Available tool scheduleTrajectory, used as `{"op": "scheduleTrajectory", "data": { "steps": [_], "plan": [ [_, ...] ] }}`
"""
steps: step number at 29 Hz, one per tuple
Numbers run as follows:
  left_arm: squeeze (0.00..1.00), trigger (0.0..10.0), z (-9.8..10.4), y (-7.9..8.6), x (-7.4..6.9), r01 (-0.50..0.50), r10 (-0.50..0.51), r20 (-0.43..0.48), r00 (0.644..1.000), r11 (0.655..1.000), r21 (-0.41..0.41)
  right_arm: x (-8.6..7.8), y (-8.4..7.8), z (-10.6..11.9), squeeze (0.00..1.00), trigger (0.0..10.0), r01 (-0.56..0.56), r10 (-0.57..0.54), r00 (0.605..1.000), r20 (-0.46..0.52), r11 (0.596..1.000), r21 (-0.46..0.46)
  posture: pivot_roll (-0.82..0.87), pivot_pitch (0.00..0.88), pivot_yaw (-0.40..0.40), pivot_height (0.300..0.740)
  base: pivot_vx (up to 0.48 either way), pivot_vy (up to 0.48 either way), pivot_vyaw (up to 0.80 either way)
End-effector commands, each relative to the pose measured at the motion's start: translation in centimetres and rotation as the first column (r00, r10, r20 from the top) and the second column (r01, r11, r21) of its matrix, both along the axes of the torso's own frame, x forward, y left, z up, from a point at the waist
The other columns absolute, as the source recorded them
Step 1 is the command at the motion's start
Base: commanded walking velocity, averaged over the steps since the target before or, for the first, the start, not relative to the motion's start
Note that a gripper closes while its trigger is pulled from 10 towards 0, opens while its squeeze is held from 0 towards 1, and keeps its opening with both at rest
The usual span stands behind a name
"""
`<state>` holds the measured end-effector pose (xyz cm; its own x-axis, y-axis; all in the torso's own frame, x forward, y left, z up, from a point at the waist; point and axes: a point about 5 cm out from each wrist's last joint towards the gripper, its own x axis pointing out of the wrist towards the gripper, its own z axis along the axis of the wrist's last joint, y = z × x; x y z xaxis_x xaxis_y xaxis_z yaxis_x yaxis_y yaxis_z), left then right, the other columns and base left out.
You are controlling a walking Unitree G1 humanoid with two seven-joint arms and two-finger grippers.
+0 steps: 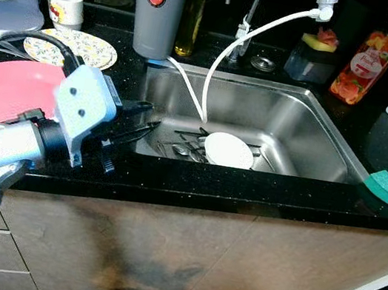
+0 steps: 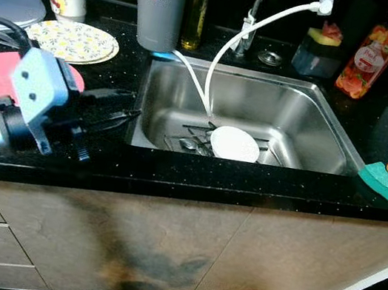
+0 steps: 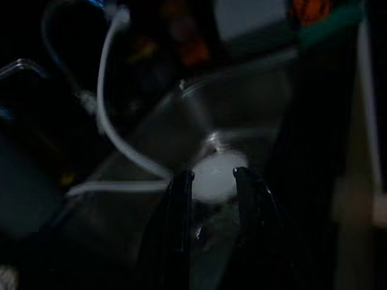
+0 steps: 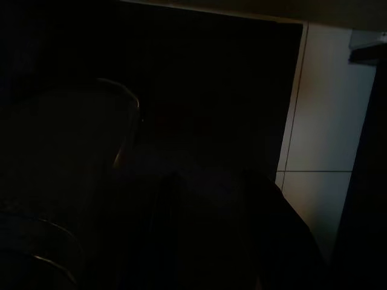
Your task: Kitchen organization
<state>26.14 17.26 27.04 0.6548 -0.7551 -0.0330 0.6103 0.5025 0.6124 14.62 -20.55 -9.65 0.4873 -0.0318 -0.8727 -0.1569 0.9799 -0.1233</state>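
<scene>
Nearest, the left tool point(image 1: 138, 122) hovers released and empty over the steel sink's point(image 1: 317, 129) left rim. Inside the sink a white bowl point(image 1: 228, 150) lies on cutlery point(image 1: 186, 148) under a white hose point(image 1: 229, 50). Black tabletop point(image 1: 246, 192) edges the sink; the right tool's state cannot be told.

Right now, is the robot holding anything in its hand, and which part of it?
Nothing. The left end effector is open and empty at the sink's left rim, pointing toward the white bowl.
</scene>
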Motion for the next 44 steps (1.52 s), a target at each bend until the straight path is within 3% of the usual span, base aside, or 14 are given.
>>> {"op": "scheduleTrajectory", "data": {
  "steps": [1,3,5,6,9,11,12,15,25,29,32,35,39,44],
  "plan": [
    [0.0,10.0,-0.5,2.6,1.7,-0.196,0.195,0.023,0.981,0.965,0.173,0.1,0.0,0.1,0.0,10.0,0.015,-0.015,1.0,0.007,1.0,0.003,0.12,0.006,-0.075,0.74,0.0,0.0,0.0],
    [0.0,10.0,-0.5,2.6,1.7,-0.196,0.195,0.023,0.981,0.965,0.173,0.1,0.0,0.1,0.0,10.0,0.015,-0.015,1.0,0.007,1.0,0.003,0.12,0.006,-0.075,0.74,0.0,0.0,0.0],
    [0.0,10.0,-1.4,4.4,2.2,-0.338,0.338,0.055,0.939,0.888,0.312,0.3,-0.1,0.1,0.0,10.0,0.021,-0.021,1.0,0.011,1.0,0.0,0.14,0.018,-0.08,0.74,0.0,0.0,0.0],
    [0.0,10.0,-1.4,4.4,2.2,-0.338,0.338,0.055,0.939,0.888,0.312,0.3,-0.1,0.1,0.0,10.0,0.021,-0.021,1.0,0.011,1.0,0.0,0.14,0.018,-0.08,0.74,0.0,0.0,0.0],
    [0.0,10.0,-1.7,5.8,1.5,-0.44,0.449,0.07,0.891,0.813,0.381,-0.2,-0.7,0.0,0.0,10.0,0.017,-0.017,1.0,-0.008,1.0,-0.018,0.15,0.028,-0.088,0.74,0.0,0.0,0.0],
    [0.0,10.0,-1.7,5.9,1.4,-0.454,0.464,0.072,0.883,0.806,0.38,-0.3,-0.7,0.0,0.0,10.0,0.017,-0.017,1.0,-0.011,1.0,-0.019,0.15,0.028,-0.088,0.74,0.0,0.0,0.0],
    [0.0,10.0,-1.7,6.4,1.4,-0.512,0.535,0.027,0.844,0.791,0.334,-0.3,-0.7,0.0,0.0,10.0,0.011,-0.011,1.0,-0.013,1.0,-0.016,0.16,0.038,-0.091,0.74,0.0,0.0,0.0],
    [0.0,10.0,-2.0,6.6,1.4,-0.538,0.572,-0.002,0.821,0.774,0.334,-0.3,-0.5,0.0,0.0,10.0,0.008,-0.008,1.0,-0.01,1.0,-0.01,0.16,0.038,-0.091,0.74,0.0,0.0,0.0],
    [0.0,10.0,-2.2,6.7,1.9,-0.588,0.628,0.015,0.778,0.719,0.37,0.1,-0.2,0.1,0.0,10.0,-0.01,0.01,1.0,-0.001,1.0,-0.005,0.16,0.046,-0.104,0.74,0.0,0.0,0.0],
    [0.0,10.0,-2.1,6.4,1.9,-0.581,0.623,0.006,0.782,0.726,0.368,0.0,-0.3,0.0,0.0,10.0,-0.008,0.008,1.0,-0.005,1.0,-0.01,0.16,0.046,-0.104,0.74,0.0,0.0,0.0],
    [0.0,10.0,-1.5,5.6,1.6,-0.546,0.587,-0.017,0.81,0.764,0.343,0.0,-0.4,0.0,0.0,10.0,-0.007,0.007,1.0,-0.007,1.0,-0.011,0.16,0.048,-0.105,0.74,0.0,0.0,0.0],
    [0.0,10.0,-1.3,5.6,1.5,-0.54,0.581,-0.013,0.814,0.764,0.353,-0.1,-0.4,0.0,0.0,10.0,-0.007,0.007,1.0,-0.008,1.0,-0.011,0.16,0.048,-0.107,0.74,0.0,0.0,0.0],
    [0.0,10.0,-1.1,6.4,1.6,-0.559,0.604,0.021,0.797,0.725,0.402,-0.1,-0.3,0.0,0.0,10.0,-0.009,0.009,1.0,-0.009,1.0,-0.009,0.16,0.047,-0.107,0.74,0.0,0.0,0.0],
    [0.0,10.0,0.4,5.8,1.4,-0.526,0.563,0.011,0.827,0.766,0.369,-0.1,-0.3,0.0,0.0,10.0,0.0,0.0,1.0,-0.009,1.0,-0.003,0.17,0.048,-0.111,0.74,0.0,0.0,0.0]
  ]
}}
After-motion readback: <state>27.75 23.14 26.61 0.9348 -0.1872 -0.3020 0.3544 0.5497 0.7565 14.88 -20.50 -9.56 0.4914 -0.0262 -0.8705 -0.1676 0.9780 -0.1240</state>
